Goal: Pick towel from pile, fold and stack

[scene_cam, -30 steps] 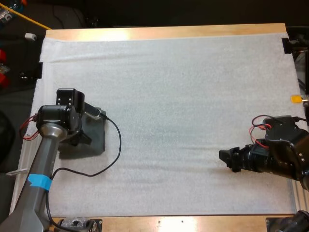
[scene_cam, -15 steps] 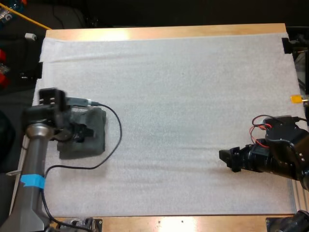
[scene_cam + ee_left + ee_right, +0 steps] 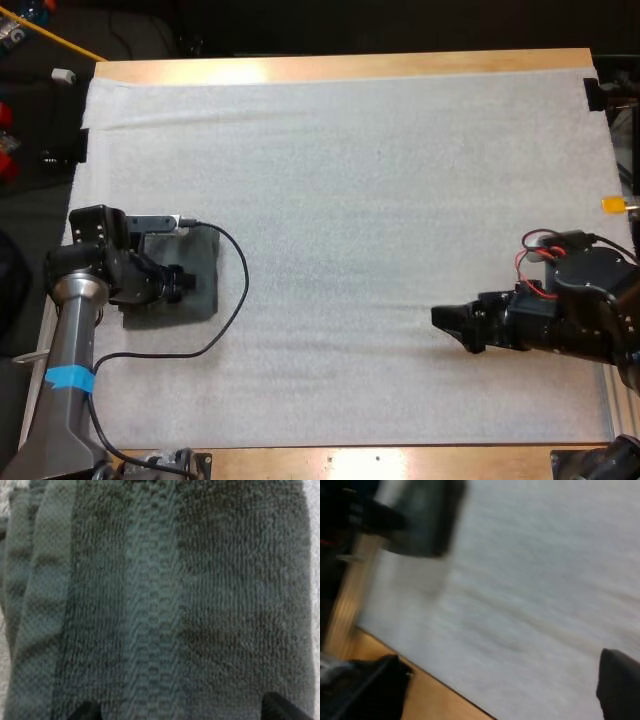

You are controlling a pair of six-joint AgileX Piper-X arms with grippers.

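Folded towel sits mid-left of the frame on the mat, near the worktop's left edge. Left claw is directly over it, fingers spread, nothing pinched. Right claw is lower right, well apart from the towel, pointing left, spread too, over bare mat. Left arm is far nearer. From overhead the towel looks roughly square, so I can't tell its long axis. Left wrist camera adds a woven band and layered edges along one side. My read: towel looks placed; next, the left claw lowers to it.
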